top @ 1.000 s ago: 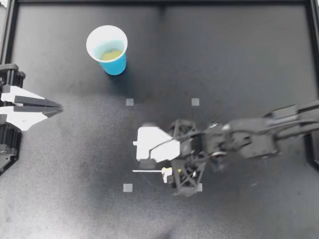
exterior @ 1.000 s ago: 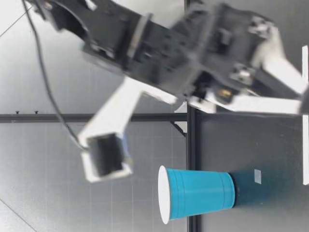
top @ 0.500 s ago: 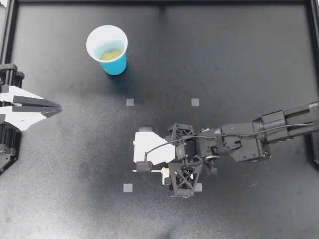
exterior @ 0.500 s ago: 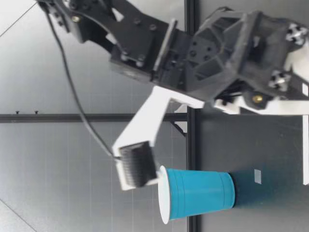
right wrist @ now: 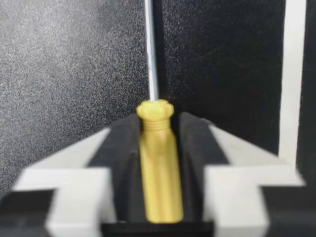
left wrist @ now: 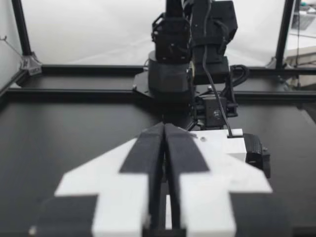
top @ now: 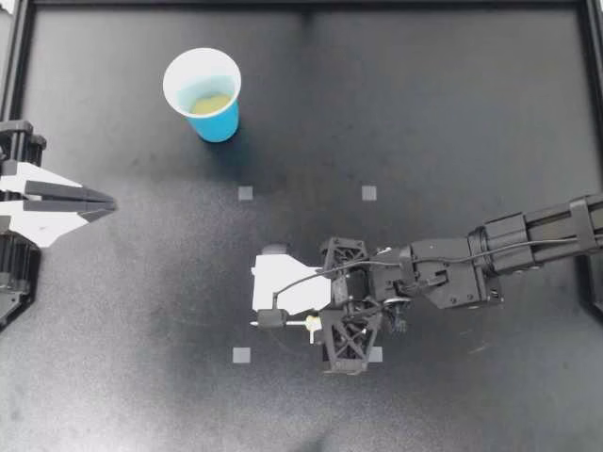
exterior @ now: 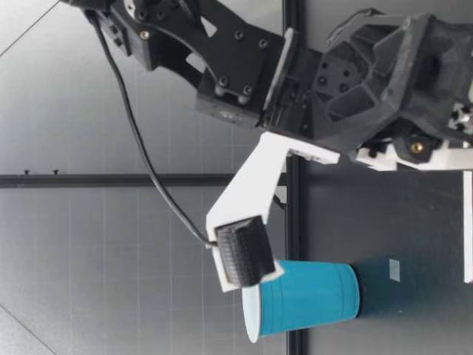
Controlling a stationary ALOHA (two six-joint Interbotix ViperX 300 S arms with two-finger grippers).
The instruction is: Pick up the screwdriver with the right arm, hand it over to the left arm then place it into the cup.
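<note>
The screwdriver (top: pixel 283 323) lies on the black table, thin metal shaft pointing left, with a bit of its yellow handle (top: pixel 312 323) showing. My right gripper (top: pixel 316 325) is down over it. In the right wrist view both black pads (right wrist: pixel 123 148) stand on either side of the yellow handle (right wrist: pixel 158 163), not yet gripping it, and the shaft (right wrist: pixel 150 54) sticks out ahead. The blue cup (top: pixel 203 91) stands upright at the back left, also visible in the low view (exterior: pixel 303 299). My left gripper (top: pixel 111 201) hovers at the left edge, fingers (left wrist: pixel 148 148) shut together and holding nothing.
Small white square markers (top: pixel 245 193) (top: pixel 369 193) (top: pixel 242 355) lie on the table. A black frame rail (top: pixel 301 5) borders the workspace. In the left wrist view my right arm (left wrist: pixel 192 64) stands directly ahead of the left gripper.
My right gripper has settled low over the screwdriver and its fingers are closing around the yellow handle. The left arm and the cup have not moved.
</note>
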